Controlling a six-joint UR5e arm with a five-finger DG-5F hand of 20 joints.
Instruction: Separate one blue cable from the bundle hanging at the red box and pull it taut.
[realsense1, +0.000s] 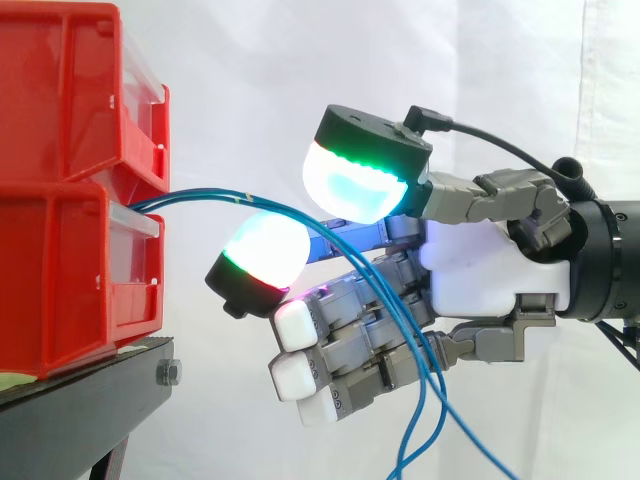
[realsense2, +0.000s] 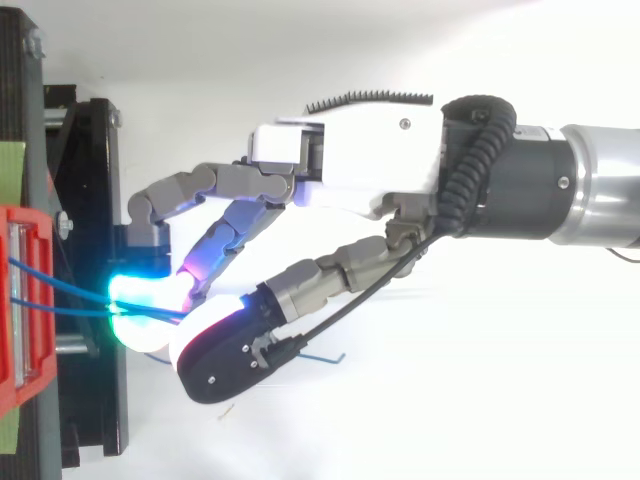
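My hand (realsense1: 480, 270) is in, thumb pad (realsense1: 355, 180) above and one finger pad (realsense1: 265, 250) below, still open around the blue cables (realsense1: 200, 198). The other fingers are curled under, and the loose ends hang down in front of them. From above, the strands run straight into the gap between the two glowing pads.

Trouble is, I seem to have more than one strand between my open pads. If I close and draw back like this, the whole bundle comes along and nothing gets separated. The strands also cross where they hang, so the extras could snag on my curled fingers. And the cables arc slack towards the bin, so a sharp tug could jerk them out of the drawer front.

Count: one hand; two strands clear from above, perhaps a third hanging, I can't say for sure. Behind them two red bins (realsense1: 60, 280), stacked, on one black stand (realsense1: 90, 385), with the white curtain (realsense1: 250, 70) at the back.
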